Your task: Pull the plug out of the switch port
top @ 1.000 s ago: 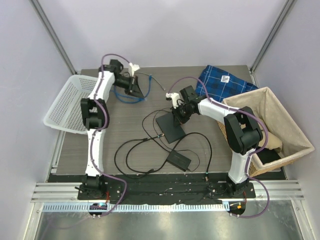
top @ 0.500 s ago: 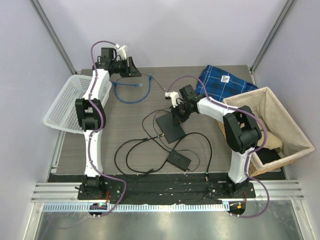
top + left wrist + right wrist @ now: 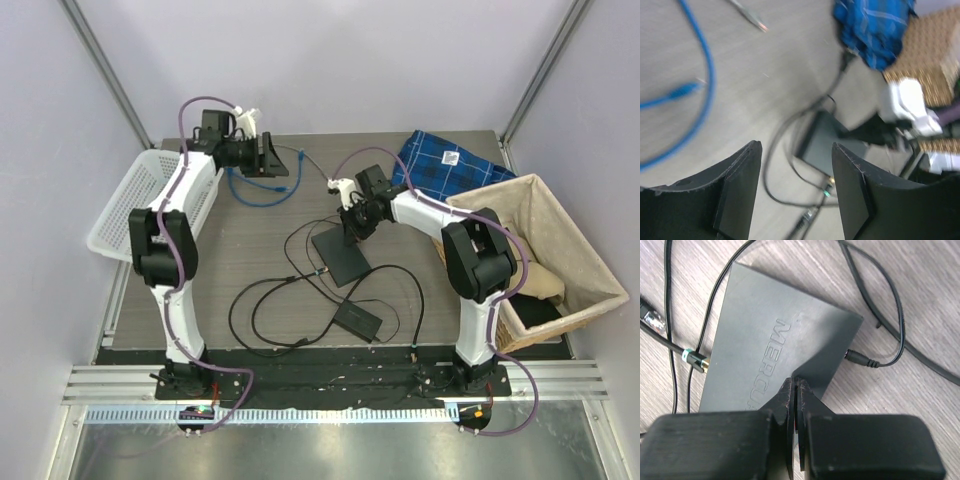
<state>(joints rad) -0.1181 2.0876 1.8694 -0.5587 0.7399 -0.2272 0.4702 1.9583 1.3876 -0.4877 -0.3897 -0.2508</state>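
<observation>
As I look down past my right claw (image 3: 796, 382), the switch (image 3: 775, 340) lies flat right under it, in the middle of the counter (image 3: 240, 225). This claw is squeezed tight with nothing in it. Its tips sit on top of the dark grey box, close to one edge. I cannot make out the switch port itself. A gold plug (image 3: 696, 360) with a green ring meets one thin side of the box. A thin black plug (image 3: 860, 359) meets another side.

The blue plug (image 3: 682, 91) lies loose on the counter at the far side, well apart from the switch. Its blue cable (image 3: 710, 75) curls in a loop beside it.

My left claw (image 3: 796, 195) hangs in the air above that far side, near the loop. Its fingers (image 3: 737, 195) are spread apart and hold nothing.

A black power brick (image 3: 357, 318) sits nearer to my bases than the switch, with black cords looping around it. A white basket (image 3: 120, 220) stands at the left edge of the counter. A wicker basket (image 3: 490, 192) stands at the right, and a blue cloth (image 3: 430, 165) lies just behind it.
</observation>
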